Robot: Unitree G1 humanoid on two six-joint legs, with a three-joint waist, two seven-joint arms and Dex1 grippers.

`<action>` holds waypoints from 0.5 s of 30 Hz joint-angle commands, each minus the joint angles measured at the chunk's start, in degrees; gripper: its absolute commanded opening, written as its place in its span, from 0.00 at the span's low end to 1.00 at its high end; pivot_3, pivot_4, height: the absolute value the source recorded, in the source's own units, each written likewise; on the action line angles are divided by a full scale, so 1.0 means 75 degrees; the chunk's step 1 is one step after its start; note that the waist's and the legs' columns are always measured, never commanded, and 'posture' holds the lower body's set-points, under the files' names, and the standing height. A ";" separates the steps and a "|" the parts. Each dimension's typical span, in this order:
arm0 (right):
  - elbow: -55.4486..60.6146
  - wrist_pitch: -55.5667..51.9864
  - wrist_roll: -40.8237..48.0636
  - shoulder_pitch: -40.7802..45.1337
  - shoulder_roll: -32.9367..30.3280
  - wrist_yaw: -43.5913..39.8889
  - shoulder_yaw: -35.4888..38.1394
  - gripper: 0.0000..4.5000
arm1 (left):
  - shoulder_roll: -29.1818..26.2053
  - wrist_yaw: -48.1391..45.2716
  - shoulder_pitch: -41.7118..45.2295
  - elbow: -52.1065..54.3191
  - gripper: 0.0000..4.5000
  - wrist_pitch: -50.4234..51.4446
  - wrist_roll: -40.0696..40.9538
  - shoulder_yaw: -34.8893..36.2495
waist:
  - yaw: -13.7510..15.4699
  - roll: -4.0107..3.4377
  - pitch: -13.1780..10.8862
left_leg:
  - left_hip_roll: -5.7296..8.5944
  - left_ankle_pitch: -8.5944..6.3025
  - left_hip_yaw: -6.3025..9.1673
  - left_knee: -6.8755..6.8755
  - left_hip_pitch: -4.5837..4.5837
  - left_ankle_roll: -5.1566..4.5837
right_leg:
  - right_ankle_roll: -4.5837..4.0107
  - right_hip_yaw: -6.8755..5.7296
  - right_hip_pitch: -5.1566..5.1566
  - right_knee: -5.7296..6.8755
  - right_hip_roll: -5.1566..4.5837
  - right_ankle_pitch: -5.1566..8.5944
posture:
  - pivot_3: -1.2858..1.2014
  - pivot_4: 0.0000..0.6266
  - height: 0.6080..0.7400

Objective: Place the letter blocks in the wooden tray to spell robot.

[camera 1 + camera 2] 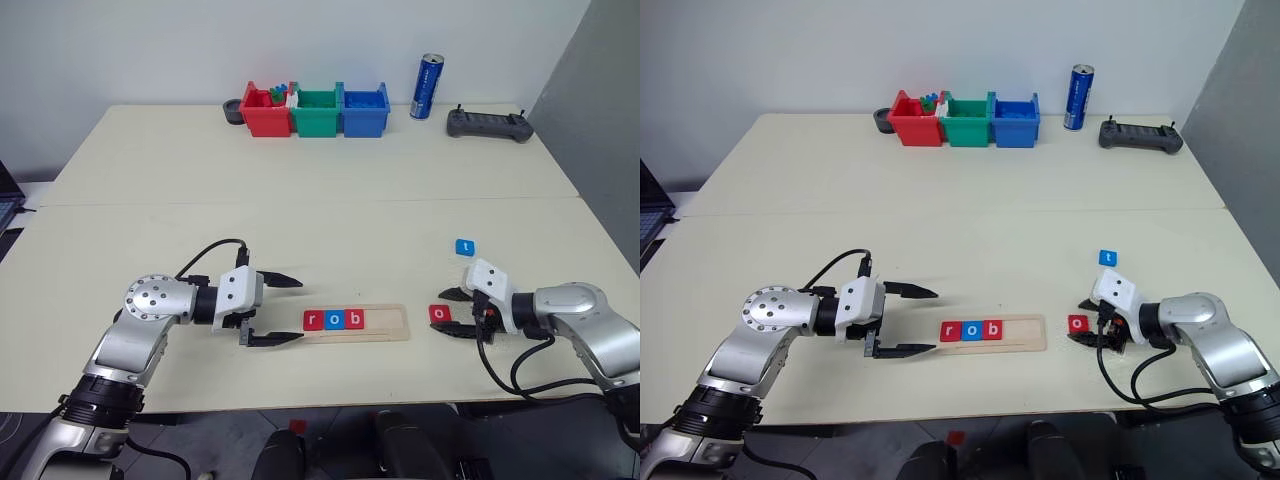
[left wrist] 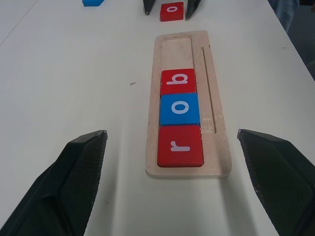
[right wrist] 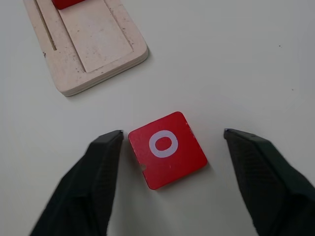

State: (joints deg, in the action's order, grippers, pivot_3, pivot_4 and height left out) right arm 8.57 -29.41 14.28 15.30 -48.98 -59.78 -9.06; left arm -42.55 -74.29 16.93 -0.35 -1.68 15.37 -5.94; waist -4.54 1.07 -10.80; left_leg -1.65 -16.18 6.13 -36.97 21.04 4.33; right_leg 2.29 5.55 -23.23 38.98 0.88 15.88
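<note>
Right pincer [image 1: 452, 312] low over the counter [image 1: 300, 190], fingers spread apart, one on each side of a red o tile [image 3: 167, 155]; one finger [image 3: 101, 167] very close to the tile's edge, the other a bit away; tile flat on the counter, not lifted

Just beside that tile, toward the middle, a long wooden tray [image 1: 385, 322] lying flat, with a red r tile [image 1: 313, 320], a blue o tile [image 1: 333, 320] and a red b tile [image 1: 353, 319] in a row, touching, at the tray's left end; right part of the tray bare

Blue t tile [image 1: 465, 247] on the counter, a little behind the right pincer

Left pincer [image 1: 275, 310] wide open, holding nothing, just off the tray's left end, pointing along it

Far at the back: red bin [image 1: 265, 112], green bin [image 1: 316, 113], blue bin [image 1: 364, 110], a blue can [image 1: 428, 87] and a dark controller [image 1: 488, 124]
</note>
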 commanded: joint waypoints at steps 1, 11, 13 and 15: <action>0.0116 0.0162 -0.0098 0.0103 -0.0055 -0.0153 -0.0027 0.45 | -0.0111 0.0028 -0.0024 0.0160 1.00 -0.0135 0.0037 0.0162 | 0.0000 0.0000 0.0000 | 0.0000 0.0000 0.0000 0.0000 0.0000 0.0000 | 0.0000 0.0000 0.0000 0.0000 0.0000 0.0000 | 0.52 0.24 1.00; 0.1761 -0.0475 0.0240 0.0661 -0.0058 -0.0312 -0.0118 0.32 | -0.0127 0.0003 -0.0073 0.0038 1.00 -0.0275 0.0024 0.0175 | -0.0018 -0.0003 -0.0002 | -0.0001 0.0000 0.0000 0.0000 -0.0003 0.0000 | -0.0001 0.0001 -0.0001 0.0005 0.0001 -0.0001 | 0.52 0.24 1.00; 0.2084 -0.0753 0.0231 0.0797 0.0035 -0.0235 -0.0337 0.32 | -0.0124 0.0027 -0.0090 0.0085 1.00 -0.0255 0.0022 0.0163 | -0.0007 -0.0003 -0.0002 | -0.0003 0.0000 0.0005 0.0001 -0.0003 0.0000 | 0.0003 -0.0003 -0.0001 0.0006 0.0003 0.0002 | 0.52 0.24 1.00; 0.2209 -0.0928 0.0012 0.0992 0.0165 -0.0166 -0.0777 0.32 | -0.0102 0.0060 -0.0084 0.0138 1.00 -0.0216 0.0014 0.0138 | 0.0007 -0.0001 -0.0001 | -0.0002 0.0000 0.0008 0.0000 -0.0001 0.0001 | 0.0003 -0.0007 0.0000 0.0004 0.0002 0.0002 | 0.52 0.24 1.00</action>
State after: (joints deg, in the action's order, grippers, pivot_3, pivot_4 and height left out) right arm 23.42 -35.16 14.94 22.00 -48.30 -61.17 -12.96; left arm -42.70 -74.30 16.30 -0.58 -2.98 15.31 -5.82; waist -4.49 1.06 -10.80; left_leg -1.66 -16.18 6.19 -36.97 21.04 4.34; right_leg 2.29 5.51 -23.23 39.00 0.88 15.88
